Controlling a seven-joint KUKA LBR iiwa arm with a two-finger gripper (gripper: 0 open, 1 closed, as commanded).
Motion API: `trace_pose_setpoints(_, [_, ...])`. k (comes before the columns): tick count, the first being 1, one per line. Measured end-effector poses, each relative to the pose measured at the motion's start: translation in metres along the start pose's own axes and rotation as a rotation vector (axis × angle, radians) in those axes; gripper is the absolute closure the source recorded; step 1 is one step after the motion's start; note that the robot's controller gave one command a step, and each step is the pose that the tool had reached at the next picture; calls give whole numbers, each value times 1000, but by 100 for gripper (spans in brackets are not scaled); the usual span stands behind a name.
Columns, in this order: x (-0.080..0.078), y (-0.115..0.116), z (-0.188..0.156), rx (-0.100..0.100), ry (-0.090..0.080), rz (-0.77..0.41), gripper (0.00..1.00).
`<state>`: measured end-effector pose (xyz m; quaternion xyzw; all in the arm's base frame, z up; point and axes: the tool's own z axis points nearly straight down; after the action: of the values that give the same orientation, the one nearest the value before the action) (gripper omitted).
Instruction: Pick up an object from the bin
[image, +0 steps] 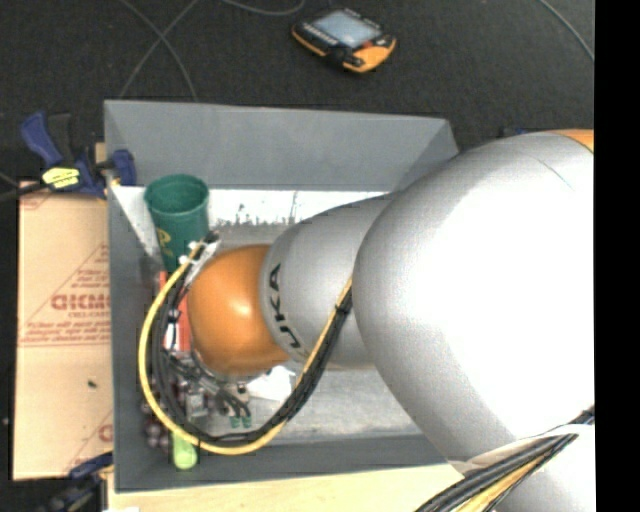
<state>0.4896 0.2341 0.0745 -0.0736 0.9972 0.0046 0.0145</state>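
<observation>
The arm (470, 300) hides most of the bin (280, 150) floor. The green cup (177, 205) has its base tucked behind the cables (150, 330).

Setting: a robotics lab or test cell rather than a home or shop.
Machine: a large silver industrial arm (480, 300) with lettering on its casing and an orange cover (225, 310) at the wrist, reaching in from the right.
Wiring: a yellow cable (150, 340) looped openly around the wrist end.
Work station: a plain grey metal bin (280, 150) with sloped walls, holding odd small items such as a green cup (178, 215).
Surroundings: a dark, carpet-like surface (150, 50) around the bin.
Equipment: an orange-and-black handheld unit with a screen (345, 38), lying beyond the bin.
</observation>
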Motion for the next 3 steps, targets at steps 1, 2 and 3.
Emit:
trace_pose_setpoints(1, [0, 0, -2, 0, 0, 1, 100])
trace_pose_setpoints(2, [2, -1, -27, 3, 11, 2, 100])
trace_pose_setpoints(3, [-1, -1, -54, 1, 4, 3, 100])
